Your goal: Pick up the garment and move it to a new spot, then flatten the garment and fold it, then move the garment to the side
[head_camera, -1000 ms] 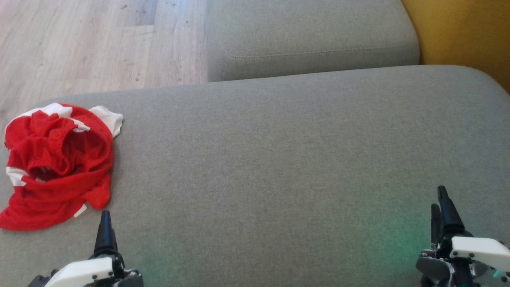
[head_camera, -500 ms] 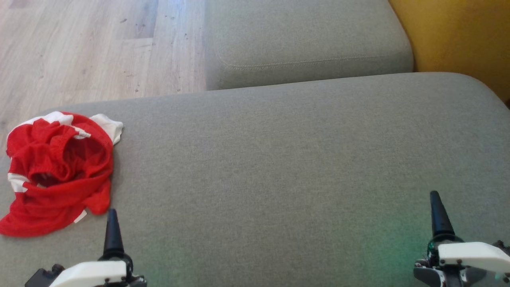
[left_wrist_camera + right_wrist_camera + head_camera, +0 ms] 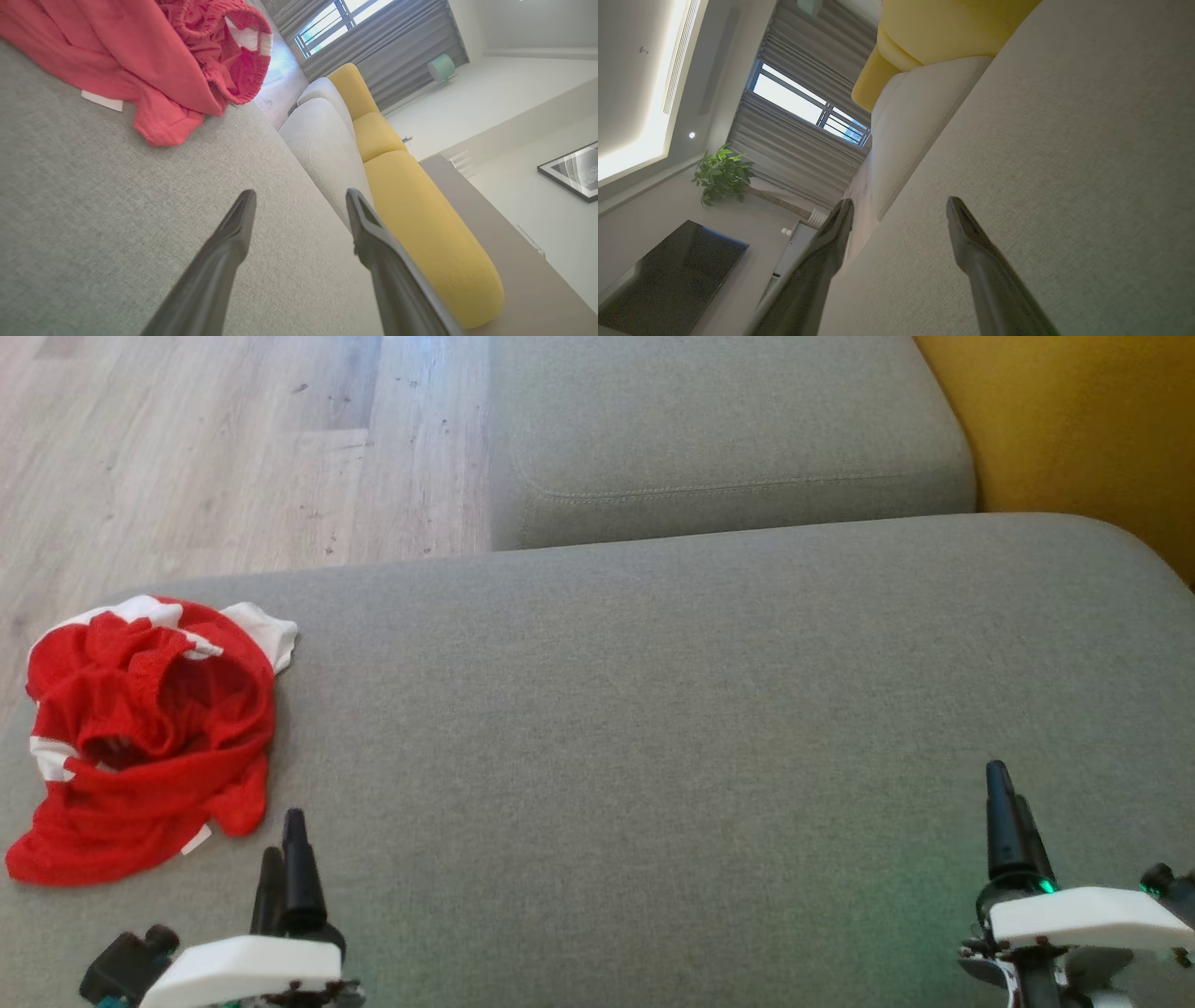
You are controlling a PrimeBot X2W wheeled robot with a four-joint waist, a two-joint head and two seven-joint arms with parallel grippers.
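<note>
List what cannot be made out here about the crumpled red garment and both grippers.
- Crumpled red and white mesh garment: its type and outline are hidden by its own folds in the head view. The left wrist view's top and left edges cut it off.
- White label at its edge: any print is too small to read.
- Left gripper, right gripper: the head view's bottom edge cuts their bodies.
</note>
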